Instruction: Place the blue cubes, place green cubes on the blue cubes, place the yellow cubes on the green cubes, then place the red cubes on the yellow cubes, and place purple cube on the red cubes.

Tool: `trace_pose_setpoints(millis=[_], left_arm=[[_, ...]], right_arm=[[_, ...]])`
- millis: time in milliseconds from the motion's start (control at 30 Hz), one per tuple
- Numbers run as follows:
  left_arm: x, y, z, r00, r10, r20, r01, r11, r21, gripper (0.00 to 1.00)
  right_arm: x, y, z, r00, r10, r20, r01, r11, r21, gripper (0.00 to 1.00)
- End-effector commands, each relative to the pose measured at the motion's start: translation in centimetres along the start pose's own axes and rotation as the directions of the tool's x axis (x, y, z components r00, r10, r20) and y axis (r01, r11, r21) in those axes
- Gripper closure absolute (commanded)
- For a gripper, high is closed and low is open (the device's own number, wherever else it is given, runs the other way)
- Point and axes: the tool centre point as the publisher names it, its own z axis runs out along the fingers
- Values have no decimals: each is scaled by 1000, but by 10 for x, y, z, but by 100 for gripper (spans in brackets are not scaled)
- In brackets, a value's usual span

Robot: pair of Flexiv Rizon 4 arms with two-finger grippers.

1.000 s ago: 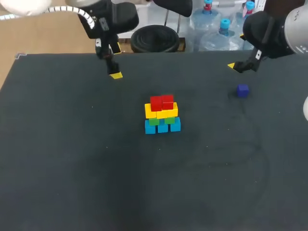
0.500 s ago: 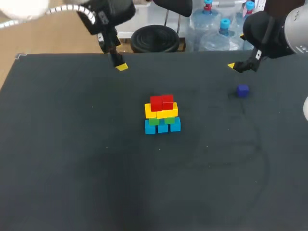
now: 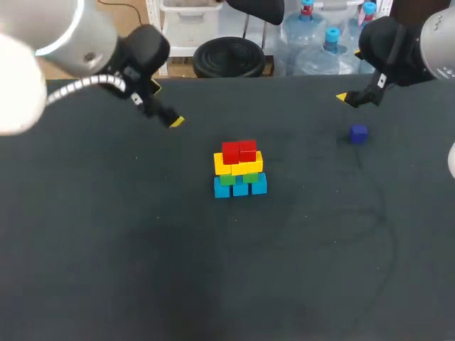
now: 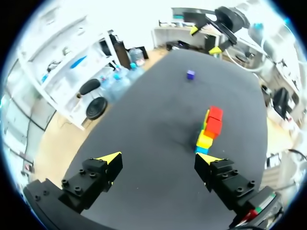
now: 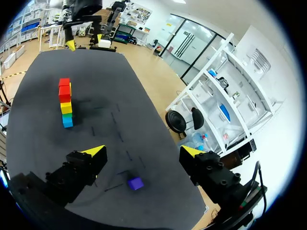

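A cube stack stands mid-table: blue cubes [image 3: 240, 187] at the bottom, then green cubes [image 3: 238, 177], yellow cubes [image 3: 238, 165] and red cubes [image 3: 239, 151] on top. The purple cube [image 3: 358, 133] lies alone to the stack's right. My left gripper [image 3: 165, 104] hangs open and empty up and left of the stack. My right gripper [image 3: 348, 98] is open and empty just behind the purple cube. Past the left gripper [image 4: 158, 160] I see the stack [image 4: 209, 129] ahead and the purple cube [image 4: 191, 74] farther off. Under the right gripper [image 5: 143, 152] lies the purple cube [image 5: 135, 183]; the stack [image 5: 65, 103] is farther off.
The dark tabletop [image 3: 213, 277] carries only the cubes. Its far edge [image 3: 284, 77] runs just behind both grippers.
My left arm has swung and turned, and its gripper has come forward from the far edge toward the left of the stack. The right arm, the stack and the purple cube have not moved.
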Motion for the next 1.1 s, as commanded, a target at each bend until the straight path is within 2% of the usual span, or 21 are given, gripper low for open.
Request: trace_pose_setpoints(millis=[33,300,1100], left_arm=[[9,-3,-2,894,-42,447,195,933,-302,0],[-17,10,-7,870,-7,492,172,941,-291,0],[-17,10,-7,870,-7,492,172,941,-291,0]], right_arm=[[0,4,0,1000,1,-4,-1,997,82,0],[0,4,0,1000,1,-4,-1,997,82,0],[0,4,0,1000,1,-4,-1,997,82,0]])
